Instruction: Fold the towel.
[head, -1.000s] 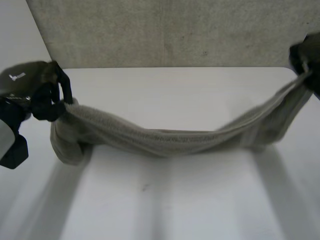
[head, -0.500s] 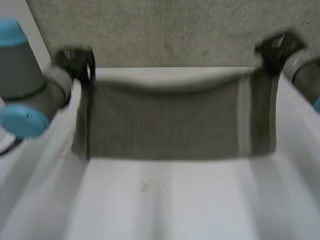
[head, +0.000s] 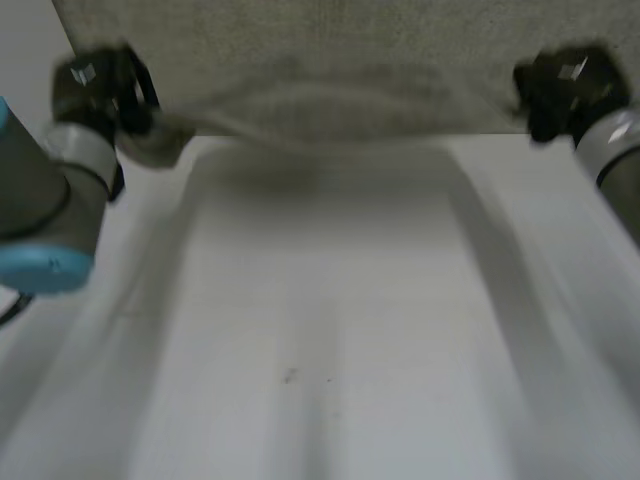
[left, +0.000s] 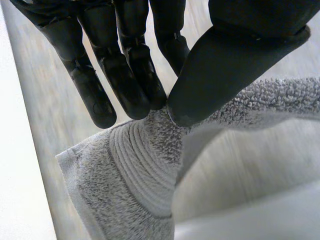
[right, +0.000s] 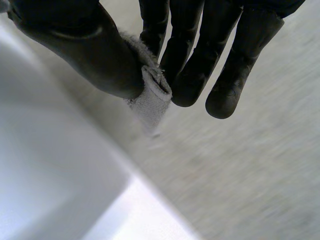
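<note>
Well above the table (head: 330, 320), over its far edge, the towel (head: 165, 143) hangs stretched out between the two hands, sagging a little in the middle and clear of the table top. It is hard to tell from the grey wall (head: 350, 35) behind the table, which is nearly the same colour.

At the table's far left corner the left hand (head: 100, 88) has one end of the towel. Seen from its wrist, the thumb (left: 220, 75) presses the bunched cloth (left: 140, 170) against the tips of nearly straight fingers (left: 127, 85), a firm pinch at a corner, with the hem hanging loose below.

At the table's far right corner the right hand (head: 565, 88) grips the other end. Its wrist view shows the thumb (right: 90, 55) clamping a small rolled bit of towel edge (right: 150, 97) against the nearest fingers (right: 187, 70), while the outermost finger hangs free of the cloth
</note>
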